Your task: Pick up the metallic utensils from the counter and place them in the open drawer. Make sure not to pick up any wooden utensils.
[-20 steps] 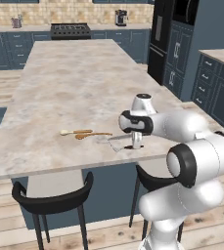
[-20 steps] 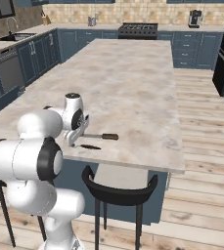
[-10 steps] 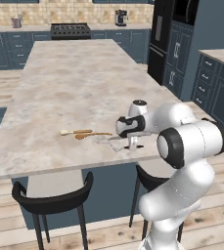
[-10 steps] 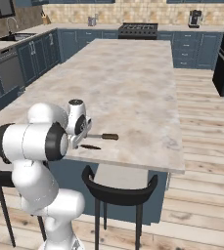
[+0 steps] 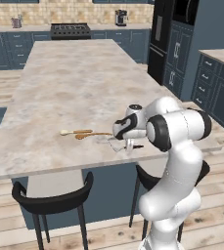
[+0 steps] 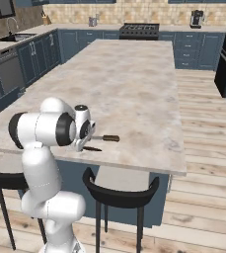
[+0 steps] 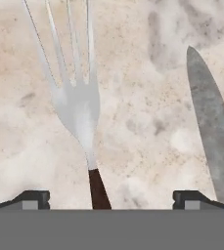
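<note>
Silver fork [image 7: 77,105] is straddled by the released gripper [image 7: 111,197] on the counter [image 7: 147,136], knife blade [image 7: 211,127] beside.

Base views flank the counter [image 5: 59,88]; hand view looks close down

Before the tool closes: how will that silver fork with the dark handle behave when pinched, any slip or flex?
The silver fork with dark handle looks like thin rigid metal, so probably stiff and light. It lies flat on the beige marbled stone counter, so the open tool straddling its narrow neck may find little to grip; it could slip. Flat, so unlikely to roll.
</note>
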### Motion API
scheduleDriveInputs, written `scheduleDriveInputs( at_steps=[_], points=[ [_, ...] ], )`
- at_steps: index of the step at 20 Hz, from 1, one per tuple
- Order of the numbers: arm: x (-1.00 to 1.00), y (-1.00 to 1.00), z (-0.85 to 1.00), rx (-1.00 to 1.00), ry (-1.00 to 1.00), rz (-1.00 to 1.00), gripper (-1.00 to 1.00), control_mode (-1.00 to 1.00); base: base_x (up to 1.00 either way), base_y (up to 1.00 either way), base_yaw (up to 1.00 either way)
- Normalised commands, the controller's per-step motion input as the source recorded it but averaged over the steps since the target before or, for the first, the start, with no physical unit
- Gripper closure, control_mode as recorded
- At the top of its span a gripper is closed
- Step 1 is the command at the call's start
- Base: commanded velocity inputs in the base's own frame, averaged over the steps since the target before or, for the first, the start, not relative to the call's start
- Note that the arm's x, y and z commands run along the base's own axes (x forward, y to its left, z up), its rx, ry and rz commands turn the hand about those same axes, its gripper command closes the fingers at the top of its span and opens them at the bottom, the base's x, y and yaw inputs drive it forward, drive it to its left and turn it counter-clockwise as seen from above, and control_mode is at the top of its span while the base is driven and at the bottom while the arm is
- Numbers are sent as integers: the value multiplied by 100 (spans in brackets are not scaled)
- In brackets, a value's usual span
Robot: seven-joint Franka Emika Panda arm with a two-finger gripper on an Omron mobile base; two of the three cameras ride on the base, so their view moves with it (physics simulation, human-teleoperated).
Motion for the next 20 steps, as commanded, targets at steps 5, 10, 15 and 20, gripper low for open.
scheduleDriveInputs(
  at_steps=[5, 10, 15, 20],
  points=[
    [56, -4, -34, 0, 0, 7, -100, -100, 0, 0, 0],
    [46, -1, -51, 0, 0, 8, -100, -100, 0, 0, 0],
    [-21, -3, -62, 0, 0, 9, -100, -100, 0, 0, 0],
    [-83, -5, -83, 0, 0, 14, -100, -100, 0, 0, 0]
  ],
)
